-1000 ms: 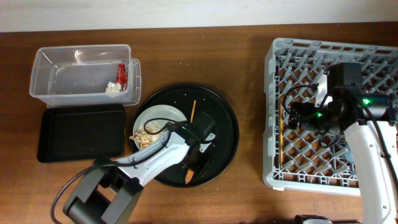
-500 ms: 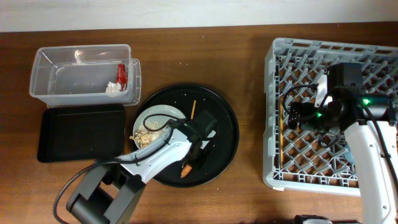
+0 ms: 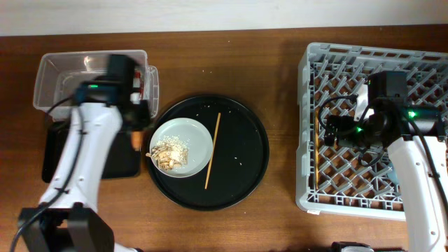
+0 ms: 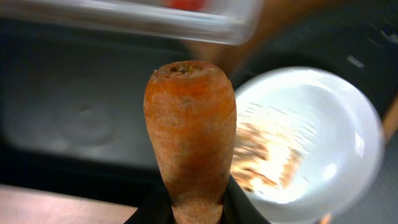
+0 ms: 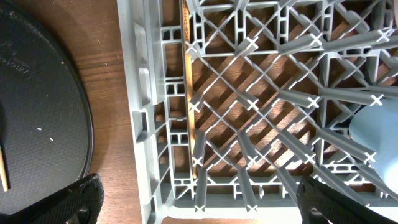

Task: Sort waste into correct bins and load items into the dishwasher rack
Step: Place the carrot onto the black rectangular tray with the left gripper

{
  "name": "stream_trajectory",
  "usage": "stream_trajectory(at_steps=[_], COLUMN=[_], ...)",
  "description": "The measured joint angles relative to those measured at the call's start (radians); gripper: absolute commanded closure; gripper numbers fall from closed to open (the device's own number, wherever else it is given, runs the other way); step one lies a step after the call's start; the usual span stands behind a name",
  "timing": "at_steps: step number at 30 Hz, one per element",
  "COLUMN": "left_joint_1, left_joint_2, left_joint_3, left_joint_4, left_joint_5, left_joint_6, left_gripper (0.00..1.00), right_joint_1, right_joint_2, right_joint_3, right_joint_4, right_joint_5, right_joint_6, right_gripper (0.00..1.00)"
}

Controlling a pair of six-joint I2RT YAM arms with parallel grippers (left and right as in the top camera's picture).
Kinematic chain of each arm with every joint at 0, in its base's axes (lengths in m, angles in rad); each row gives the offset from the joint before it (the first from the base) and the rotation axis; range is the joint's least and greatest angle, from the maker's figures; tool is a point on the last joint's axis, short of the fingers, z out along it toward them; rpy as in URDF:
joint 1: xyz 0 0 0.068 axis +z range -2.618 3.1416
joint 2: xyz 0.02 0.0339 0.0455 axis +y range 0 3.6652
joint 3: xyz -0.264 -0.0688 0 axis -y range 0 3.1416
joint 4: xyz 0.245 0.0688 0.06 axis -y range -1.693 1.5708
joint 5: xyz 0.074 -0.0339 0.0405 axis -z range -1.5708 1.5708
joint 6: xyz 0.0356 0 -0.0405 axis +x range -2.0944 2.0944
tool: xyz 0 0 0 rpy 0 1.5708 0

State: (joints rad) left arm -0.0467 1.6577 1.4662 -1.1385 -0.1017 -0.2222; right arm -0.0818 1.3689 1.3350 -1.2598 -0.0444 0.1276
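A staged test bench, not a home kitchen, is suggested. A bare wooden tabletop (image 3: pixel 280 66) is set against a pale wall (image 3: pixel 224 14) along the top edge. Two robot arms (image 3: pixel 84 147) are mounted at the lower edge, among a dishwasher rack (image 3: pixel 305 140) at the right and a clear tub (image 3: pixel 52 91) at the upper left.

Left arm reaches forward across the tabletop, wrist bent, gripper (image 4: pixel 194 210) clamped on carrot (image 4: pixel 189 124). Right arm extends forward, gripper (image 5: pixel 199 202) aimed left in the overhead view, fingers (image 5: pixel 74 202) spread wide, holding nothing.
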Motion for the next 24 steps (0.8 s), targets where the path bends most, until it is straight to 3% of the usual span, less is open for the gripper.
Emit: stream_trajectory(at_steps=[6,9,15,19,20,24], left_joint_1=[0.372,0.494,0.533,0.533,0.533,0.533], left_joint_2=[0.0,0.018,0.241,0.339,0.351,0.353], left_joint_3=[0.0,0.0,-0.004,-0.007,-0.008,-0.007], left_joint_4=[0.037,0.076,0.109,0.135,0.136,0.114], left_joint_5=[0.026,0.024,0.024,0.023,0.023,0.023], left_joint_6=[-0.136,-0.17,-0.187,-0.187,-0.189,-0.19], left_gripper=[1.0,1.0,0.95,0.71,0.52,0.4], right_joint_1=[0.0,0.0,0.0,0.0,0.0,0.0], right_joint_2=[0.0,0.0,0.0,0.0,0.0,0.0], right_joint_3=[0.0,0.0,0.0,0.0,0.0,0.0], right_joint_4=[0.0,0.0,0.0,0.0,0.0,0.0], right_joint_5=[0.0,0.0,0.0,0.0,0.0,0.0], right_joint_6=[0.0,0.0,0.0,-0.001,0.0,0.0], right_gripper=[0.01,0.01,0.01,0.02,0.01,0.02])
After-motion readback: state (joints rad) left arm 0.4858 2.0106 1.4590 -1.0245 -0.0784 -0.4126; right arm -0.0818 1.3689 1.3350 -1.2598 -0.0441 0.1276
